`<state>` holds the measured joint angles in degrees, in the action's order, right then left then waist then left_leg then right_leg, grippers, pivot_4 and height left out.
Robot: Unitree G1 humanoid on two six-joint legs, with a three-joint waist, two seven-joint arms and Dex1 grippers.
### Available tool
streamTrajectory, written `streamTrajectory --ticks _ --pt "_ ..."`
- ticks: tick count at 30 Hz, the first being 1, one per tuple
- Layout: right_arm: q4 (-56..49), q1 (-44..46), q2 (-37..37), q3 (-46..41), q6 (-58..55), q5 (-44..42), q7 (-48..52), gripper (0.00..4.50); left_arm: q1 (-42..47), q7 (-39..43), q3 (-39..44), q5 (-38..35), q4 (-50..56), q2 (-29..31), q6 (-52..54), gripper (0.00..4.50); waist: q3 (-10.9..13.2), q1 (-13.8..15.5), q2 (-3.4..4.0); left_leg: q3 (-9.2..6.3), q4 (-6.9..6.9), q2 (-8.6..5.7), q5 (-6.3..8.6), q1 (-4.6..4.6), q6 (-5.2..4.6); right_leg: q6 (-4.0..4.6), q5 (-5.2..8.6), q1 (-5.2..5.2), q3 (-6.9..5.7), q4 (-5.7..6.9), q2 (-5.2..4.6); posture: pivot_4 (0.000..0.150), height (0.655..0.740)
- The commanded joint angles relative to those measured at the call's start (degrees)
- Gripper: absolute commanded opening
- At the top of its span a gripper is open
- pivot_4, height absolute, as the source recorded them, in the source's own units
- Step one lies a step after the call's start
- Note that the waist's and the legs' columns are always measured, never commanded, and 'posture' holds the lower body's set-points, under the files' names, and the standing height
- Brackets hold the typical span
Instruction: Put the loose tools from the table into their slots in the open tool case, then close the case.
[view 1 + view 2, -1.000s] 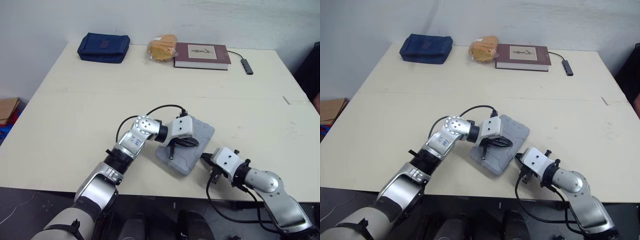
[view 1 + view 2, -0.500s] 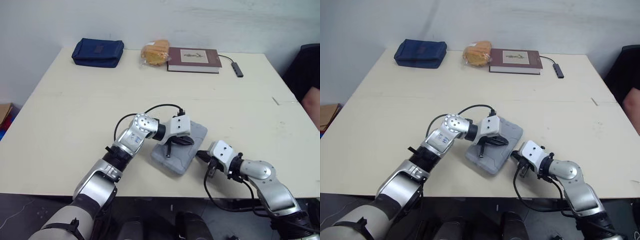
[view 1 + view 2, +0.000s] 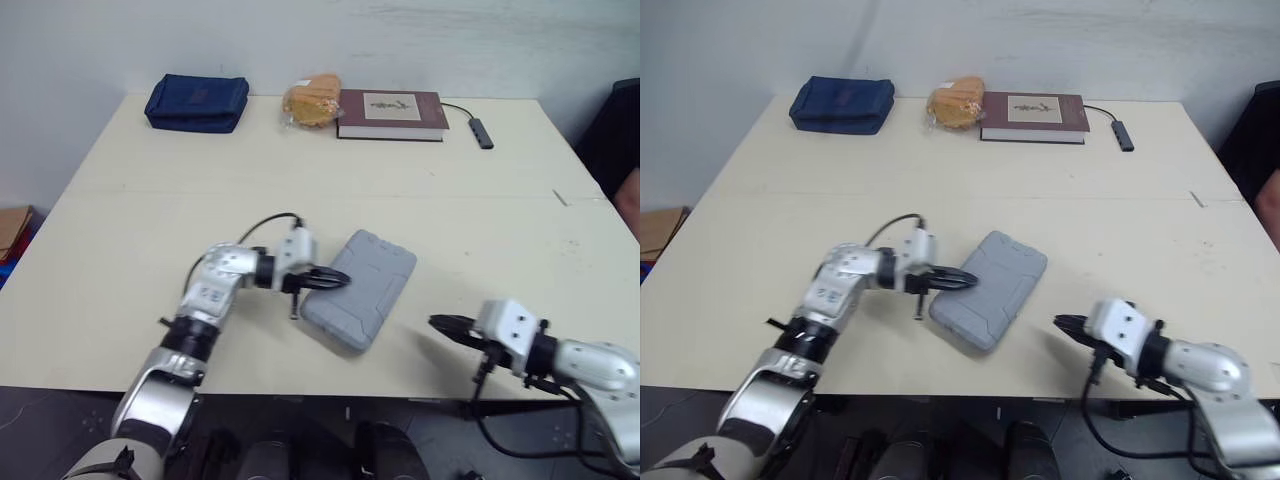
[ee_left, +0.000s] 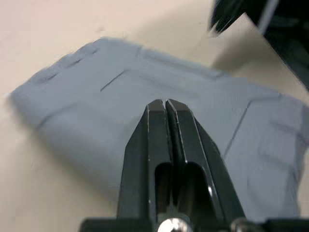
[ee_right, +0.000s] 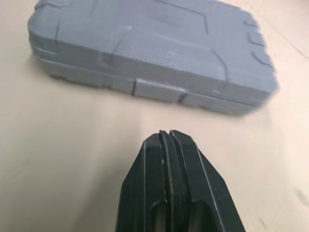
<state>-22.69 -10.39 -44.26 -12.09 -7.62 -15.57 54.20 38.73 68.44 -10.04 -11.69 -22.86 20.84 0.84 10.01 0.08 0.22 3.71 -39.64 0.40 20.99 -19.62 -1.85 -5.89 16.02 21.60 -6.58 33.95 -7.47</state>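
The grey tool case [image 3: 360, 288] lies closed and flat near the table's front edge, with its latch tab [image 5: 158, 90] on the side facing my right arm. My left gripper [image 3: 343, 279] is shut, its tips over the case's left edge [image 4: 72, 92]. My right gripper [image 3: 434, 322] is shut and empty, a short way to the right of the case, pointing at it above the bare table. In the right wrist view the case [image 5: 145, 43] lies just ahead of the shut fingers [image 5: 169, 164].
At the table's far edge lie a blue pouch [image 3: 196, 102], a bag of bread [image 3: 311, 101], a dark red book [image 3: 391, 112] and a small grey adapter on a cable [image 3: 481, 132]. A seam [image 3: 400, 195] runs across the tabletop.
Both arms have drawn back from the case: the left gripper slid off the lid to its left edge, and the right gripper moved away to the right. The camera shifted slightly.
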Motion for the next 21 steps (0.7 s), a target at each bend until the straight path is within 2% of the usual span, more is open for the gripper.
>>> streamTrajectory --ticks 1,4,5,7,8,12,16,21 --pt "-5.1 -4.8 -3.1 -15.3 1.6 -6.8 4.4 1.59 -3.6 -0.5 8.8 -4.3 5.6 8.1 2.1 1.77 0.2 0.2 -0.05 -0.02 -0.01 -0.01 -0.01 -0.04 -0.01 -0.01 -0.01 0.01 -0.02 0.0 -0.01 0.15 0.74" --pt "-4.8 -6.4 -3.7 -21.6 3.6 -8.2 5.8 2.85 -6.8 -2.5 11.2 -2.6 4.7 13.4 1.9 2.9 0.3 0.3 -0.02 -0.03 0.1 -0.02 0.01 -0.07 -0.02 -0.01 -0.01 0.04 -0.01 -0.08 -0.03 0.15 0.74" --pt "-4.3 -6.7 -4.0 -23.7 3.8 -9.0 6.4 3.4 -8.1 -4.6 11.9 -0.7 3.6 15.2 -0.2 3.45 0.3 0.3 -0.01 -0.03 0.21 -0.02 0.01 -0.05 -0.02 -0.01 -0.01 0.03 -0.02 -0.08 -0.02 0.15 0.74" --pt "-2.8 -7.9 -5.0 -27.0 4.6 -8.9 8.4 4.31 -10.4 -5.7 13.8 0.3 1.5 18.2 -2.8 4.28 0.3 0.6 0.03 -0.02 0.28 -0.06 0.01 -0.05 -0.03 -0.02 -0.01 0.04 -0.03 -0.08 -0.03 0.15 0.74" --pt "-2.2 -8.6 -5.3 -28.0 4.9 -8.8 9.2 4.42 -11.3 -6.2 14.8 0.3 0.8 19.3 -3.8 4.4 0.3 0.7 0.04 -0.02 0.32 -0.08 0.01 -0.05 -0.03 -0.03 -0.01 0.03 -0.02 -0.11 -0.04 0.15 0.74" --pt "-1.0 -10.7 -5.2 -28.9 6.6 -8.2 11.0 4.42 -14.0 -7.5 17.5 -1.4 0.1 21.2 -3.7 4.4 0.4 1.5 -0.08 -0.04 0.46 -0.06 0.02 -0.11 -0.04 -0.02 -0.01 0.13 -0.05 -0.19 -0.05 0.15 0.74" --pt "1.2 -8.9 -4.4 -25.7 8.6 -6.5 9.5 4.42 -18.5 -9.7 19.5 -1.8 4.1 21.4 -3.6 4.4 0.4 1.4 -0.08 -0.04 0.45 -0.18 -0.02 -0.54 -0.08 -0.05 -0.03 0.6 -0.03 -0.11 -0.18 0.15 0.74" --pt "2.8 -7.3 -4.0 -23.9 9.8 -5.7 8.2 4.42 -19.7 -10.6 19.8 -1.9 6.4 21.2 -3.3 4.4 0.5 1.3 -0.07 0.09 0.46 -0.22 -0.11 -0.72 -0.05 -0.06 -0.04 0.85 -0.01 0.02 -0.1 0.15 0.74"
